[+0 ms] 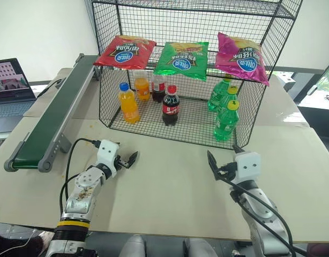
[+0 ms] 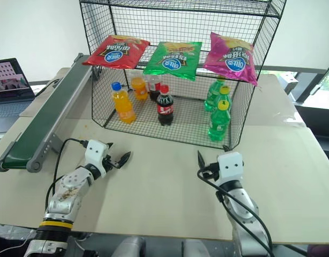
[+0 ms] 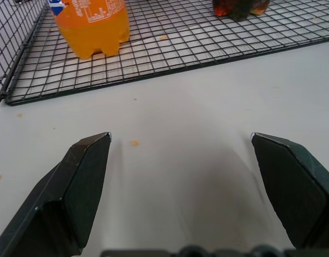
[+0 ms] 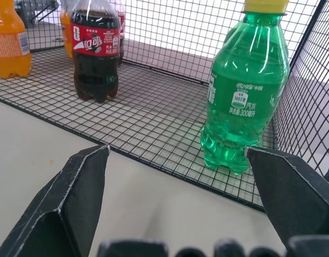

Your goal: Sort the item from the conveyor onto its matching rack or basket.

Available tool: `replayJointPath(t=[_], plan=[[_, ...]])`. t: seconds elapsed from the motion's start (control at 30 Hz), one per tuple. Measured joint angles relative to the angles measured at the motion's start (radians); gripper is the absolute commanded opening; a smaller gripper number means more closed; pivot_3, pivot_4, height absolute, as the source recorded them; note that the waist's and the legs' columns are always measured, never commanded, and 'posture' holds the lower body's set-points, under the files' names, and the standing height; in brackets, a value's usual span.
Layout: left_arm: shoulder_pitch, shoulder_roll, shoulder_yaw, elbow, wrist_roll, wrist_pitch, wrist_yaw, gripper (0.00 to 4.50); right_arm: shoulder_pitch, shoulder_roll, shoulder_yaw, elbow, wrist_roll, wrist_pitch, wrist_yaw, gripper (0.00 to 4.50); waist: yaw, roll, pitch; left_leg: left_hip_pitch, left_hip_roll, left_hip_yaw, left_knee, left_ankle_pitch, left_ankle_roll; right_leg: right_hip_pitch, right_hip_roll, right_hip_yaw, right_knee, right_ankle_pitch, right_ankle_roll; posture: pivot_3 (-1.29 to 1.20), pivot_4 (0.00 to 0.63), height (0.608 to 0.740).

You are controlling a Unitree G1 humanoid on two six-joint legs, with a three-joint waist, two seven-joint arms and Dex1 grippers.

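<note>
The red chip bag (image 1: 125, 52) lies on the left end of the upper shelf of the black wire rack (image 1: 196, 24), beside a green bag (image 1: 182, 59) and a pink bag (image 1: 241, 57). The dark green conveyor (image 1: 52, 115) runs along the table's left side with a bare belt. My left gripper (image 1: 129, 159) hovers open over the table in front of the rack, nothing between its fingers. Further right, my right gripper (image 1: 222, 155) is open too and holds nothing, close to the rack's front right corner.
On the rack's bottom tier stand orange bottles (image 1: 128, 103), cola bottles (image 1: 171, 105) and green bottles (image 1: 226, 120). A laptop (image 1: 10, 81) sits at the far left beyond the conveyor. The beige table (image 1: 170, 187) stretches between the two grippers.
</note>
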Motion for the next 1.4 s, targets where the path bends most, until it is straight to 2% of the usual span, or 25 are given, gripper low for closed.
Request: replayJointPath(t=[1.4], plan=[[-0.019, -0.002, 0.054, 0.010, 0.000, -0.033, -0.010, 4.44, -0.074, 0.002, 0.009, 0.048, 0.000, 0.002, 0.032, 4.50, 0.001, 0.000, -0.001, 0.000, 0.000, 0.000, 0.001, 0.000, 0.001, 0.000, 0.000, 0.000, 0.001, 0.000, 0.000, 0.00, 0.150, 0.740]])
